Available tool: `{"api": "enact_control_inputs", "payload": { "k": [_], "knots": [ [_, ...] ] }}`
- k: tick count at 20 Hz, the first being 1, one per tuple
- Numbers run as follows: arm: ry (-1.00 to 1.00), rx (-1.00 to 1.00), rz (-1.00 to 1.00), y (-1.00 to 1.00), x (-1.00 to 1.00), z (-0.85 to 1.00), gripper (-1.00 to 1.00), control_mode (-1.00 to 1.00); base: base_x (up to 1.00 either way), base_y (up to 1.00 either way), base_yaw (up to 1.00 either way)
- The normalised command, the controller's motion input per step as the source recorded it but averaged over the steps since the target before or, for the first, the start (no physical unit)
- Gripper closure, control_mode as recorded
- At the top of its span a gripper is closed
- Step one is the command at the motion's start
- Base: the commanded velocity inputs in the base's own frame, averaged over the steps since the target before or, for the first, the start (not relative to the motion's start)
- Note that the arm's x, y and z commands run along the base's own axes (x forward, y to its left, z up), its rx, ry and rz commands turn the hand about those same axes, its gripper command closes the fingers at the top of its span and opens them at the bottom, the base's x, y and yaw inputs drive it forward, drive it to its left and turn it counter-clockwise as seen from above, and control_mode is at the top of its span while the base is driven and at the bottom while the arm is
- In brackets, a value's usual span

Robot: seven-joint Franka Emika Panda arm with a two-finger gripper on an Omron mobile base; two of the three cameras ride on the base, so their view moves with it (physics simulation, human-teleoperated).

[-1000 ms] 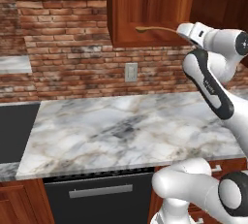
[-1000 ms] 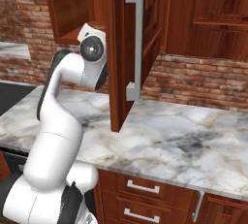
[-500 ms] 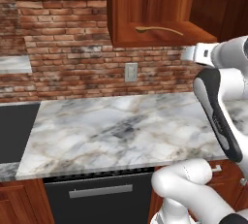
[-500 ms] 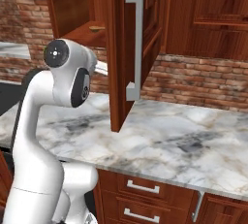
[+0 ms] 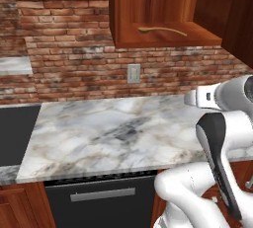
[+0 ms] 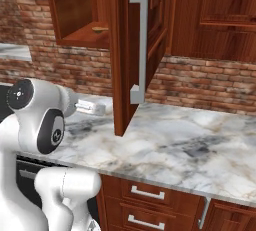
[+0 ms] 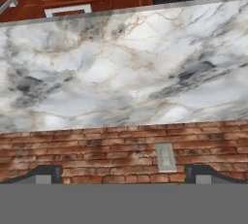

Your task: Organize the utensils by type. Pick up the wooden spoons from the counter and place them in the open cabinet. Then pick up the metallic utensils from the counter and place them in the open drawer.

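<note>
The end effector (image 7: 124, 174) is released and empty, its two tips spread wide above the marble surface (image 7: 121, 68). A pale wooden spoon (image 5: 162, 30) already lies on the open cabinet's shelf (image 5: 168, 39), up above the end effector. Risk: swinging the arm could clip the cabinet door (image 6: 140, 50) nearby.

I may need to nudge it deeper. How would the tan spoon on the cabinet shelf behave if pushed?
The spoon looks thin, wooden and probably light, so it should slide easily. Its long handle may pivot rather than go straight. Its rounded bowl might rock slightly.
</note>
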Motion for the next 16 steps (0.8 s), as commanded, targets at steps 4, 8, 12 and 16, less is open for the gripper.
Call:
{"api": "enact_control_inputs", "payload": {
  "k": [4,8,12,16],
  "knots": [
    [0.02,-0.10,0.04,0.61,-0.08,-0.32,-1.00,-1.00,0.00,0.00,0.00],
    [0.02,-0.04,0.08,0.22,0.00,-0.14,-1.00,-1.00,0.00,0.00,0.00],
    [0.00,0.00,0.16,0.00,-0.02,-0.17,-1.00,-1.00,0.00,0.00,0.00],
    [0.00,0.00,0.16,0.00,-0.11,-0.16,-1.00,-1.00,0.00,0.00,0.00]
  ]
}}
